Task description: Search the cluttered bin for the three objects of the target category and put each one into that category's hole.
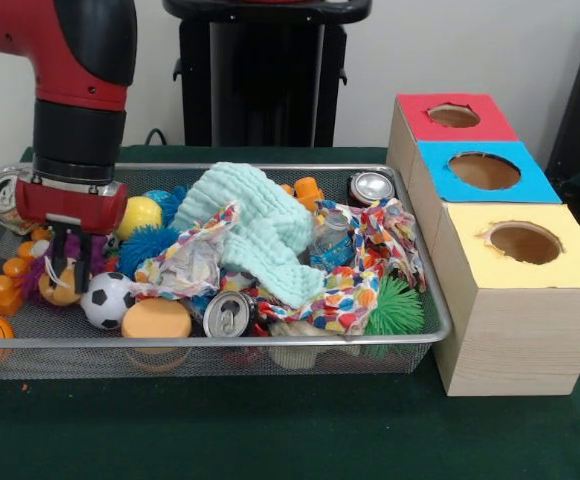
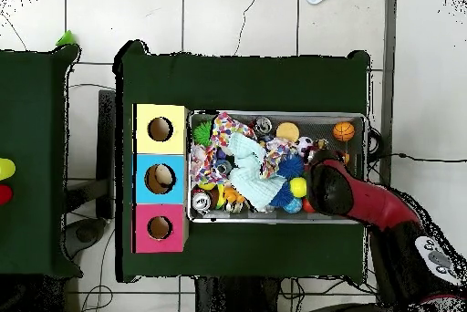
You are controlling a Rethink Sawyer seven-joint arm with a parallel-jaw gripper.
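Down at the bin's (image 1: 440,325) left end in the front view, a small yellow plush toy (image 1: 58,285) lies among the clutter, half hidden, with orange plastic bricks (image 1: 10,282) just beside it and a soccer ball (image 1: 106,300) on its other side. The end effector (image 1: 70,262) hangs directly over it, its dark fingers (image 1: 83,262) reaching down around the toy and clamping it. So the toy sits straight below, and the coming move seems a lift and a carry away. Its long axis cannot be made out. The red-surround hole (image 1: 454,115) lies well apart, on the farthest box beyond the bin's opposite end, on the green bench (image 1: 270,430).
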